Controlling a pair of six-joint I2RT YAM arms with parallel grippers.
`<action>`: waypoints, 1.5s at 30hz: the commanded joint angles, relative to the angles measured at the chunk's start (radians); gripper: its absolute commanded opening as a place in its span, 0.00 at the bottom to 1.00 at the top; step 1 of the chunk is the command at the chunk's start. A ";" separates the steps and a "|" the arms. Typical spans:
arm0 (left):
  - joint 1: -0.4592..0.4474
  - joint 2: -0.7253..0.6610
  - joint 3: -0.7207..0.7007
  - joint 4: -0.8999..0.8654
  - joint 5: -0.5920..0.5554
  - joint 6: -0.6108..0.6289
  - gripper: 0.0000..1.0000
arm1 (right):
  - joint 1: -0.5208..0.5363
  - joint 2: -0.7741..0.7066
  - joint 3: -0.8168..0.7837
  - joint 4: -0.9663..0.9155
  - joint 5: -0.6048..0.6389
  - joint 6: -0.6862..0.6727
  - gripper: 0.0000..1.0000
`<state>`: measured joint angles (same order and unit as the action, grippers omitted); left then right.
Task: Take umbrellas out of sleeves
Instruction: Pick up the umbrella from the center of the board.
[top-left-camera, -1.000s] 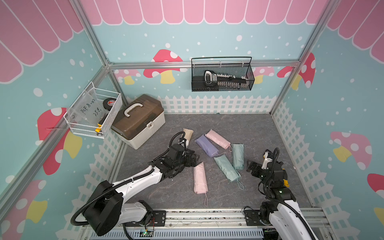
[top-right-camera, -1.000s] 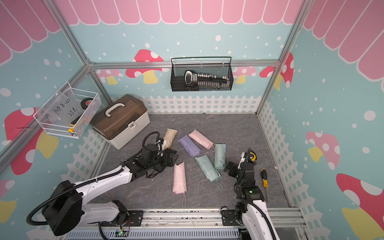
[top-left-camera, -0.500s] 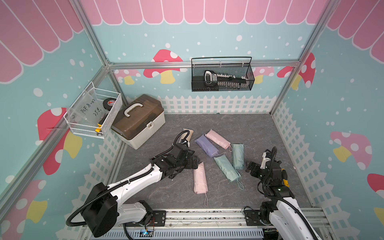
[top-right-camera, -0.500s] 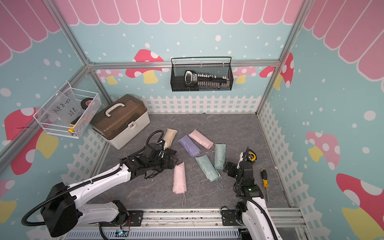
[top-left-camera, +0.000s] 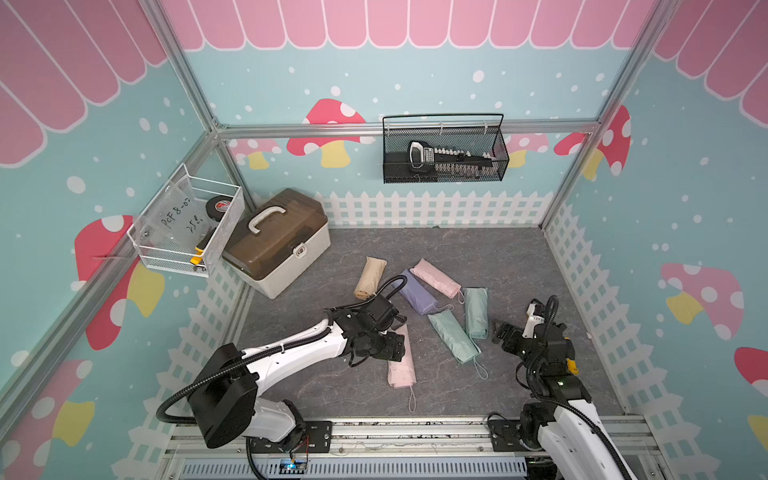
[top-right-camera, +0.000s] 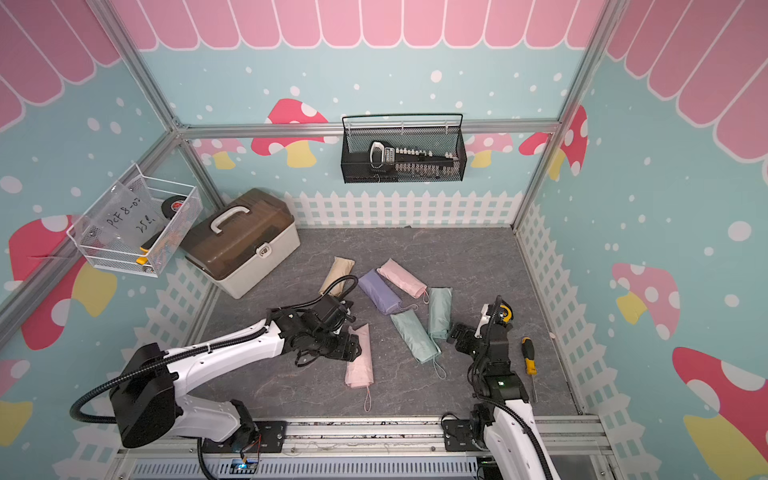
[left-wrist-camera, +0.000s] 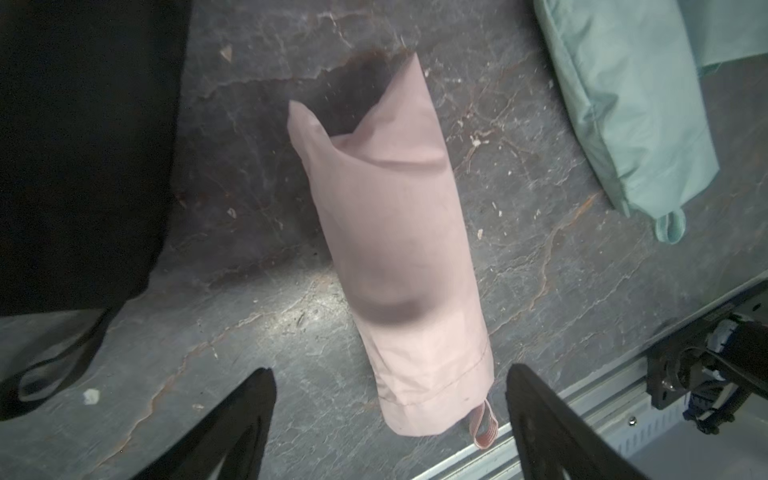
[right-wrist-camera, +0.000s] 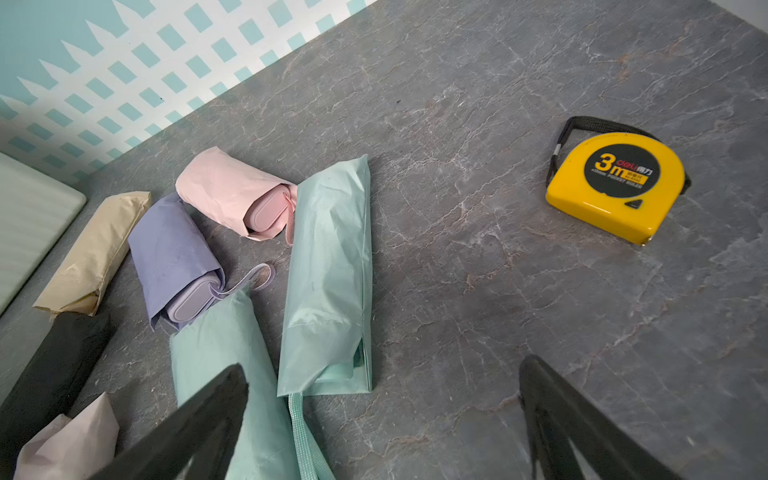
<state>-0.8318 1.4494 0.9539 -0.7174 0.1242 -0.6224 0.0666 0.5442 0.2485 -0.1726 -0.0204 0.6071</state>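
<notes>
- The left claw (left-wrist-camera: 390, 374) hangs over the near pink sleeve (left-wrist-camera: 395, 249) with its jaws apart and nothing clamped. The sleeve shows between the two fingers, and neither is seen touching it.
- In both top views that sleeve (top-left-camera: 402, 368) (top-right-camera: 360, 368) lies near the middle of the counter (top-left-camera: 511, 266), running near to far. It is filled out by its umbrella, and its wrist loop (top-left-camera: 411, 399) trails off the near end.
- A black sleeve (left-wrist-camera: 83, 145) lies just beside it, largely hidden under the left arm from above.
- Farther back, from left to right, lie the beige sleeve (top-left-camera: 370, 276), the lilac sleeve (top-left-camera: 417, 293) and the far pink sleeve (top-left-camera: 434, 277). The last two are touching.
- A lilac handle (right-wrist-camera: 193, 297) and a pink handle (right-wrist-camera: 266, 214) sit in the mouths of their sleeves, so those umbrellas are not yet out.
- Right of the near pink sleeve, the left mint sleeve (top-left-camera: 452, 340) lies slanted and the right mint sleeve (top-left-camera: 476, 311) nearly straight. The two touch.
- The right claw (right-wrist-camera: 382, 365) (top-left-camera: 505, 332) hovers just right of the mint pair, jaws wide apart and empty.
- A yellow tape measure (right-wrist-camera: 615, 187) and a screwdriver (top-right-camera: 528, 357) lie on the right side of the counter.
</notes>
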 joint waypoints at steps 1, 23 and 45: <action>-0.022 0.065 0.057 -0.068 -0.027 -0.038 0.84 | 0.007 -0.013 -0.015 -0.002 -0.002 0.013 1.00; -0.103 0.458 0.418 -0.335 -0.227 -0.161 0.84 | 0.008 -0.085 -0.015 -0.024 0.002 0.029 1.00; -0.003 0.306 0.154 -0.047 -0.059 -0.310 0.58 | 0.008 -0.114 -0.015 -0.042 -0.001 0.031 1.00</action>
<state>-0.8562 1.7962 1.1507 -0.8162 0.0433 -0.8547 0.0673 0.4423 0.2440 -0.2085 -0.0200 0.6231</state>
